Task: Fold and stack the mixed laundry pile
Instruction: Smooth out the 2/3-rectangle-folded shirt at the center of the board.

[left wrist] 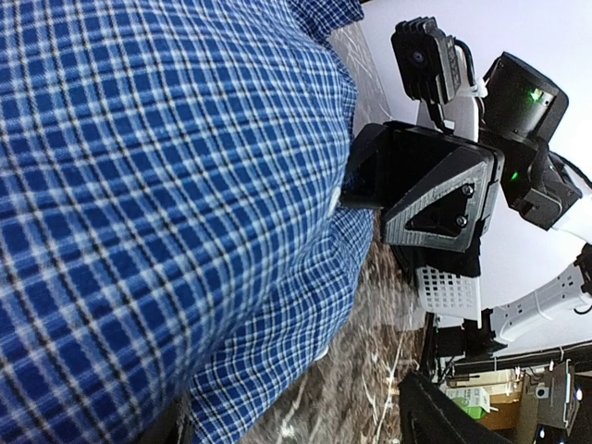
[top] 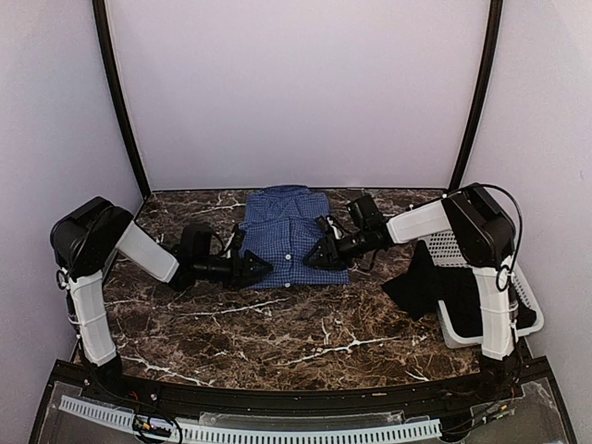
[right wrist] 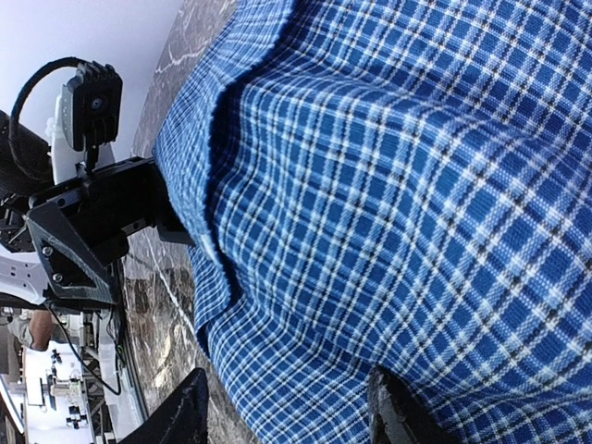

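Observation:
The blue-and-white checked shirt (top: 287, 236) lies folded and flat at the back middle of the marble table (top: 277, 324). My left gripper (top: 262, 268) is at its near-left corner. In the left wrist view the shirt (left wrist: 157, 203) fills the left half of the frame and the left gripper (left wrist: 301, 412) stands open, its jaws wide apart astride the hem. My right gripper (top: 316, 256) is moving at the near-right edge. The right wrist view shows this gripper (right wrist: 289, 407) open too, with checked cloth (right wrist: 388, 185) between its fingers. A black garment (top: 430, 277) hangs over the basket's side.
A white perforated basket (top: 532, 298) stands at the table's right edge under the right arm and holds part of the black garment. The two grippers face each other closely across the shirt's near edge. White walls enclose the table on three sides.

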Available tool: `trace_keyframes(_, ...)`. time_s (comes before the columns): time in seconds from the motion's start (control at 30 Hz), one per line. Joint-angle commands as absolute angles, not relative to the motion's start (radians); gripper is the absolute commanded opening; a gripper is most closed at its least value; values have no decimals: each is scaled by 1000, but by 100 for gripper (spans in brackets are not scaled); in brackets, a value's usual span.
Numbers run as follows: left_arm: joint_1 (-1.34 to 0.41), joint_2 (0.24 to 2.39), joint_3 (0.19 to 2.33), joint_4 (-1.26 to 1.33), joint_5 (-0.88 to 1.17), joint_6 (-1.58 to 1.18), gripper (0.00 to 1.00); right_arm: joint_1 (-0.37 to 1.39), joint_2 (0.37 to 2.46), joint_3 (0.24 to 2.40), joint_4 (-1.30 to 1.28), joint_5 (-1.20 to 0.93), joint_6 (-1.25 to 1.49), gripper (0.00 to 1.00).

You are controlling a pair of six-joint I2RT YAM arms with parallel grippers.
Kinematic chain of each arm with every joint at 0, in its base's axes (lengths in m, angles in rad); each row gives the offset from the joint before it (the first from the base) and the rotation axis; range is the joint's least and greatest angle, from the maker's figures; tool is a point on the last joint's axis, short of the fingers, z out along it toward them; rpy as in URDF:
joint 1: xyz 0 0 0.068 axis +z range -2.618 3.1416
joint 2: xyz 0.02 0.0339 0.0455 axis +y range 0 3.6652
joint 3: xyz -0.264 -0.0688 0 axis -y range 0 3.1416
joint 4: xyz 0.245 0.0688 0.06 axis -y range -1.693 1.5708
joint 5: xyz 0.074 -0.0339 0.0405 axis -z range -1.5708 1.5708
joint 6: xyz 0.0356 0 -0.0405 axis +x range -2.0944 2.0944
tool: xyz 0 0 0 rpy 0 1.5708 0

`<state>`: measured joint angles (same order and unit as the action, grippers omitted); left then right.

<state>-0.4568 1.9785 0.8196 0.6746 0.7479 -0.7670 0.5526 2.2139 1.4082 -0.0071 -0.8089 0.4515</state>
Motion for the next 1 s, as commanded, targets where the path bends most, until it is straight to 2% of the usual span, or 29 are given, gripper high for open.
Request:
trace_keyframes(0.0,-555,1956,600,685,688,-913,76,639,2144,1262,-65,-770,440,55)
trace_keyframes(0.17,-653,1828,427,865,660,-1016,76,716,2000,1043,7,-765,495,55)
trace_keyframes(0.23,-669,1727,381,849,652,-1012,77,722,1908,985,24,-760,515,55)
trace_keyframes(0.3,-683,1596,383,711,624,-958,79,722,1827,979,-26,-743,502,56)
trace_keyframes(0.4,-691,1355,477,326,513,-791,86,722,1746,1026,-144,-671,448,57)
trace_keyframes(0.47,-692,1250,544,169,445,-703,95,722,1724,1058,-181,-659,429,57)
trace_keyframes(0.53,-692,1193,593,101,423,-655,99,722,1718,1073,-164,-685,432,57)
trace_keyframes(0.77,-692,1188,612,233,496,-685,99,753,1715,1069,-13,-801,551,58)
trace_keyframes(0.97,-705,1355,627,278,587,-683,99,797,1801,1037,134,-858,632,57)
